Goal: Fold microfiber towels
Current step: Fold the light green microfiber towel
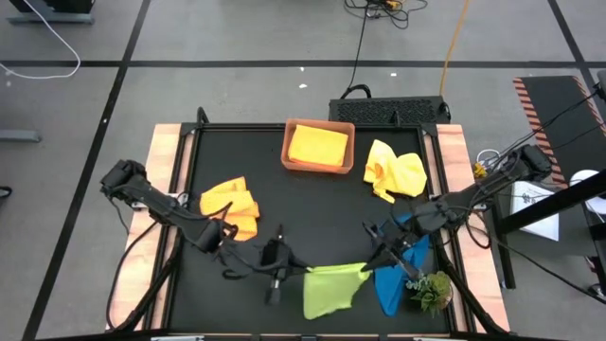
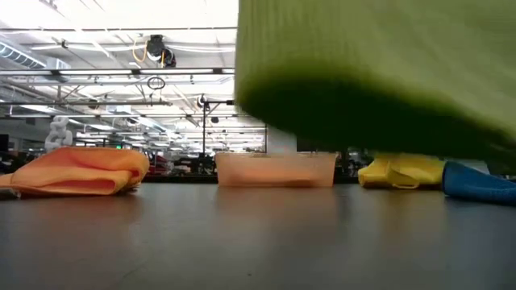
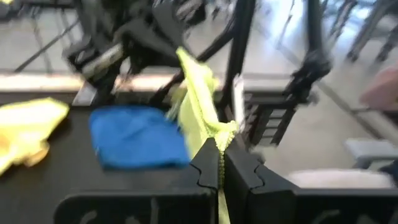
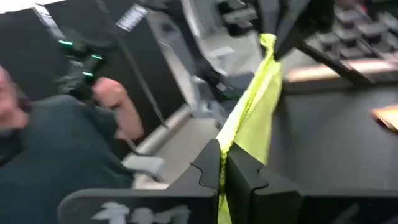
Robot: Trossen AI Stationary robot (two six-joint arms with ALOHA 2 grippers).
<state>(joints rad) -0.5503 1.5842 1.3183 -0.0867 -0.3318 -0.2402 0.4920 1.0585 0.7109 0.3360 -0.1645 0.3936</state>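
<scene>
High view: the lime green towel (image 1: 331,287) hangs stretched at the worktop's (image 1: 312,208) six o'clock edge. The left tool (image 1: 280,262) pinches its ten o'clock corner; the right tool (image 1: 371,254) pinches its two o'clock corner. A blue towel (image 1: 390,282) lies just beside, at three o'clock.

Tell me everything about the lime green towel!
The lime green towel is a soft, fuzzy-looking cloth in one plain bright colour. It is lifted off the black table near its front edge and stretched between both arms. The left gripper is shut on one end, the right gripper on the other. The rest droops, beside the blue towel.
</scene>
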